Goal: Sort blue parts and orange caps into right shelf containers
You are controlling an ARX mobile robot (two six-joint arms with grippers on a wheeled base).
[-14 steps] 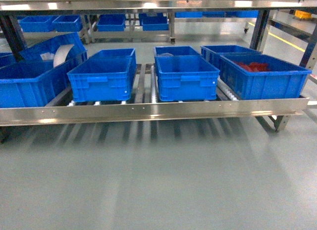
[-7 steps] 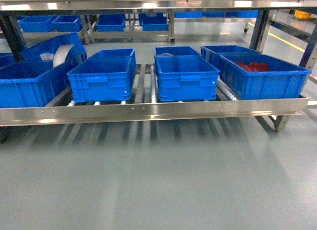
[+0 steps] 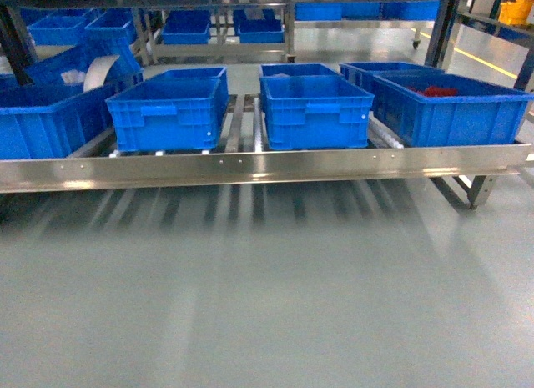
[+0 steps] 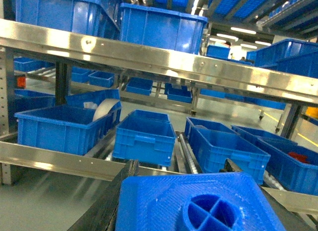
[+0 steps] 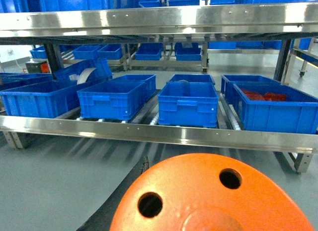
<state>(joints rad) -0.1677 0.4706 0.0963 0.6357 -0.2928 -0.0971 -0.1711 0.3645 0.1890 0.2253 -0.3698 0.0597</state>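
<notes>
Crates (image 3: 313,111) on the shelf now sit higher and larger in the head frame, so delivery nears, blue part (image 4: 198,203) and orange cap (image 5: 211,196) low at each wrist; finger state unclear.

No readable text, label, brand or number in any view; crates, shelf rails, held parts unmarked.

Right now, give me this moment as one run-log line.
left wrist: blue part close up | right wrist: orange cap close up | grip: not visible | rightmost crate: holds red pieces
</notes>
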